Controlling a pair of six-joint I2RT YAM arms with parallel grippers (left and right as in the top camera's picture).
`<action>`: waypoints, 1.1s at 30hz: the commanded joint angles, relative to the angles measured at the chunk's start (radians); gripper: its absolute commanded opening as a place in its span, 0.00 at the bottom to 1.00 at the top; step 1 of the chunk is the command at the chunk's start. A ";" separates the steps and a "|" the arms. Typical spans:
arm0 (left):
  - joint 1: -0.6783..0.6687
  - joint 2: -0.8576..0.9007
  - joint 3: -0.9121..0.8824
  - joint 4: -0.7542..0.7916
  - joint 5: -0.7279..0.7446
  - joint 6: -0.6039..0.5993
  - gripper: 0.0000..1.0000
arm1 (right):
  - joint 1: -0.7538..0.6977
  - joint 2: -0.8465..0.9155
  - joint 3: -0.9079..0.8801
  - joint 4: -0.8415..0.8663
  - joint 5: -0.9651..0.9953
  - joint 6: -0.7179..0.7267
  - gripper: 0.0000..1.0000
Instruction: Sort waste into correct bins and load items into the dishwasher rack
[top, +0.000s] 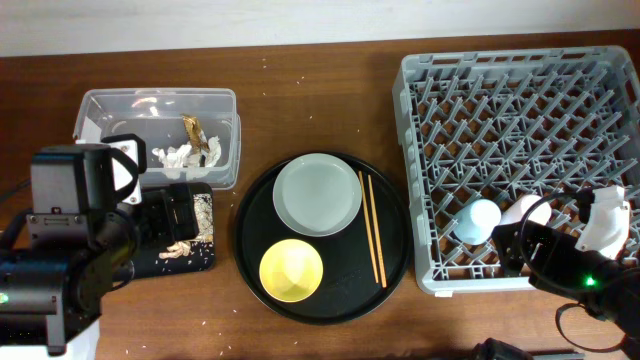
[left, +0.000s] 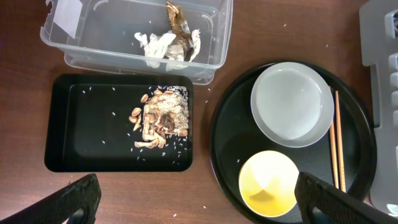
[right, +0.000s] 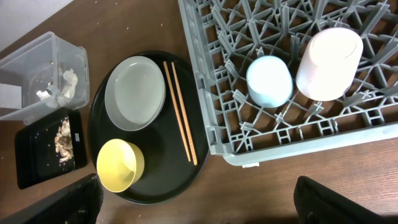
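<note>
I'm looking for print and there's nothing I can read. The one candidate is the white label (left: 64, 18) on the end wall of the clear plastic tub (left: 112, 61). On the left wrist camera it shows as a plain white patch with no letters or numbers I can make out. On the right wrist camera it's too small to tell. No legible brand, number or sign on anything else in view.

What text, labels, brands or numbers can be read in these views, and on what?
None can be read.
The white label on the clear tub looks blank or too blurred in every view.
The dishwasher rack shows no markings.
</note>
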 joint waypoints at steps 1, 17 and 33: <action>0.001 -0.011 0.002 -0.002 0.011 0.009 0.99 | 0.006 0.000 0.006 0.003 0.013 -0.007 0.99; -0.031 -0.914 -1.096 0.949 0.038 0.024 0.99 | 0.006 0.000 0.006 0.003 0.013 -0.007 0.99; -0.016 -1.138 -1.645 1.376 0.060 0.016 0.99 | 0.006 0.000 0.006 0.003 0.013 -0.007 0.99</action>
